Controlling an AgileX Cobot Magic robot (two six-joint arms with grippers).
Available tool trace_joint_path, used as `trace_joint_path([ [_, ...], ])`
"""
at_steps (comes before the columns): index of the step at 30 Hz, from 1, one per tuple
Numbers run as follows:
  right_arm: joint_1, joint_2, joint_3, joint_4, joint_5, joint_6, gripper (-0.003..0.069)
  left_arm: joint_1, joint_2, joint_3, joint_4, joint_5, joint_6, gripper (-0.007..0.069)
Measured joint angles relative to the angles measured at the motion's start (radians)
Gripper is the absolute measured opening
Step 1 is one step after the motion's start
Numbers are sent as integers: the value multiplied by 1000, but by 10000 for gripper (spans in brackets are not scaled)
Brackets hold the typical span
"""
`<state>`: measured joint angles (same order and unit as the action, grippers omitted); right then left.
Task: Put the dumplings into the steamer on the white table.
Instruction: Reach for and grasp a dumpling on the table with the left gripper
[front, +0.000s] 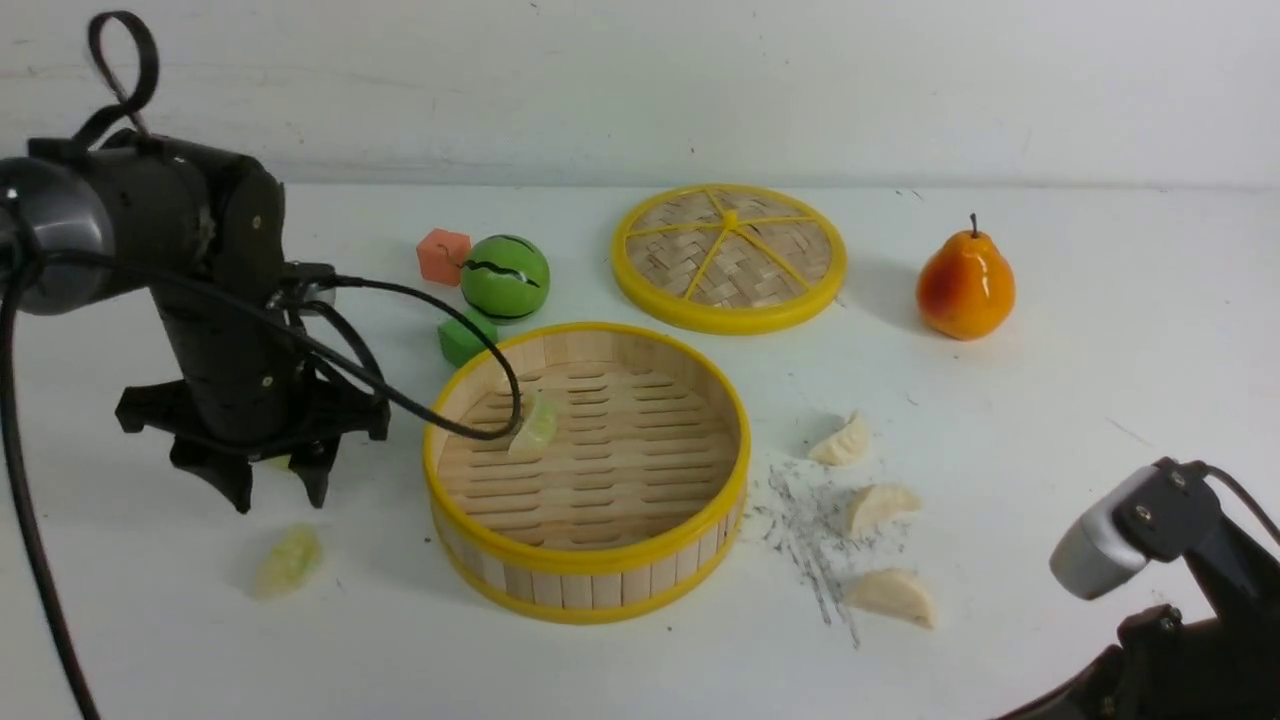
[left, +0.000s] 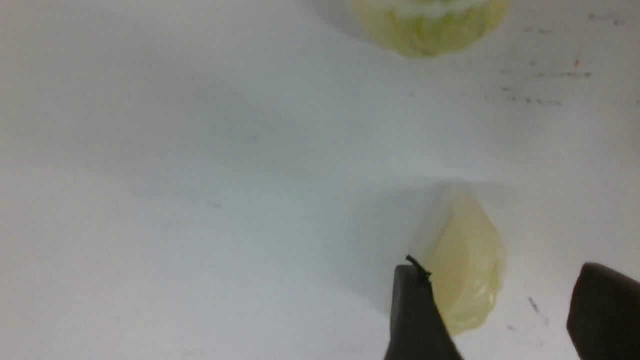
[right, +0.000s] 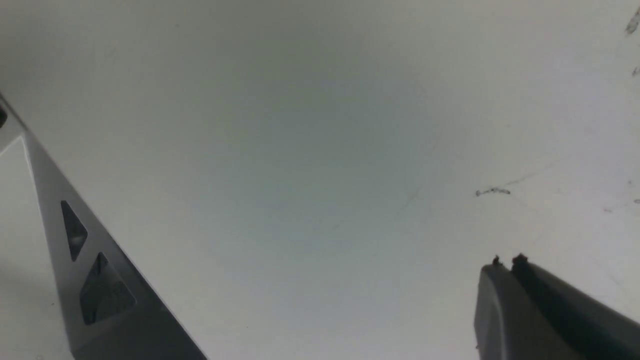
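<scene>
yellow-rimmed steamer, pale green dumplings, cream dumplings, orange pear, black-striped green ball

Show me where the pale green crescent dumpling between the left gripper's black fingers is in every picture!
Front view: the pale green crescent dumpling is just below the open left gripper, left of the round wooden-slat steamer.
Left wrist view: it lies on the white table between the black fingers.
Right wrist view: not in it.
Shared landmark: the second pale green dumpling nearby.
</scene>
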<state>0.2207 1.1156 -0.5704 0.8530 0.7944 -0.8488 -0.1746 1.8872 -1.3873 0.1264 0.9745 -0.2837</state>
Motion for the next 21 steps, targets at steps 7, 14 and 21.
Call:
trace_joint_path([
  [7, 0, 0, 0, 0, -3, -1, 22, 0, 24, 123, -8, -130, 67, 364],
  [14, 0, 0, 0, 2, -3, -2, 22, 0, 52, 125, -13, -136, 72, 238],
  [21, 0, 0, 0, 3, -8, -15, 22, 0, 11, 86, -126, -65, 75, 233],
])
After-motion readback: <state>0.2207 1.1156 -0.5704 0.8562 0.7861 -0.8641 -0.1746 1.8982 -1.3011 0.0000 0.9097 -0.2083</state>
